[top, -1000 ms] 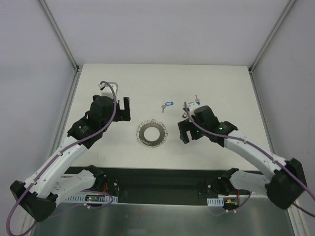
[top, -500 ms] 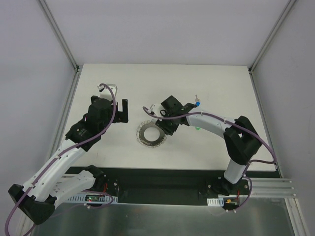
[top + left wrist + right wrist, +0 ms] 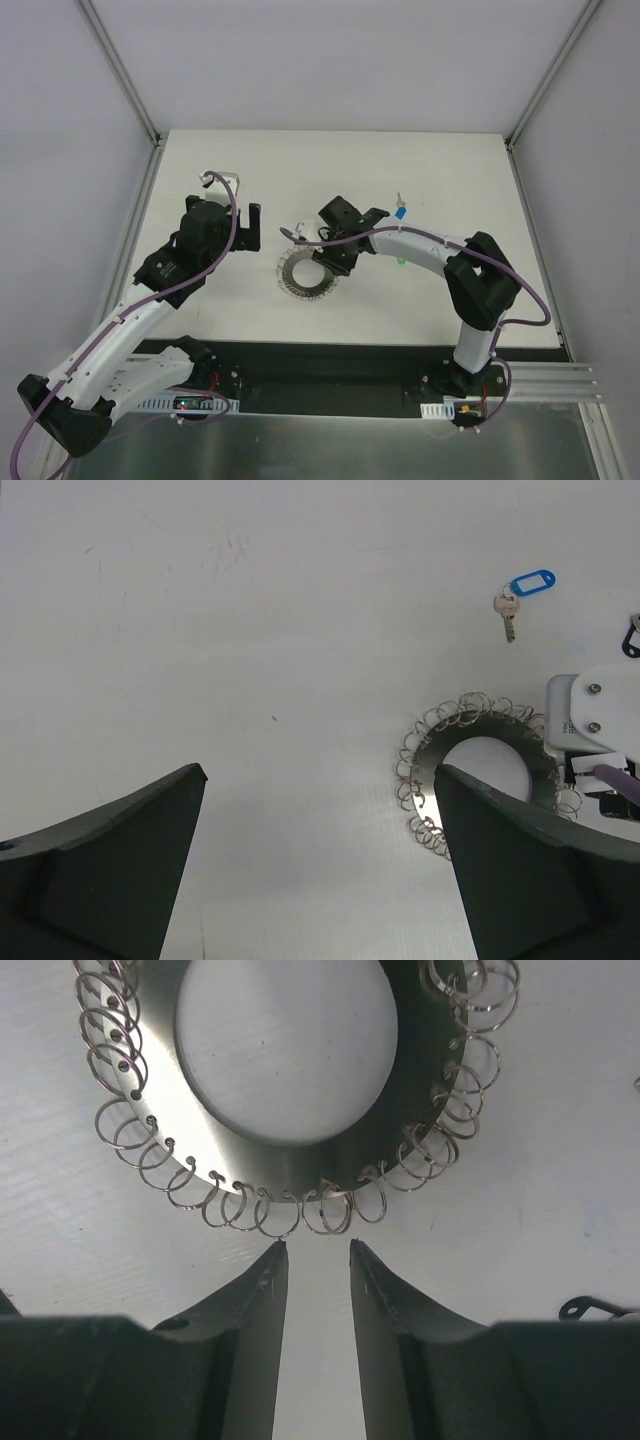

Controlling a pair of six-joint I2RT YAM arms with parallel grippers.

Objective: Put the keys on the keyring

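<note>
Grey keyring (image 3: 290,1160) with silver loop fringe, blue-tagged key (image 3: 518,594), white table (image 3: 250,680).

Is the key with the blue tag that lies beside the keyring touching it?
Apart. The left wrist view shows the blue-tagged key lying beyond the keyring, with a clear white gap between them.

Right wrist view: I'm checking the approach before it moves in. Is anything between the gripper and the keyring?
Nothing visible. The right gripper sits just short of the looped fringe of the keyring, with only bare table in the gap.
</note>
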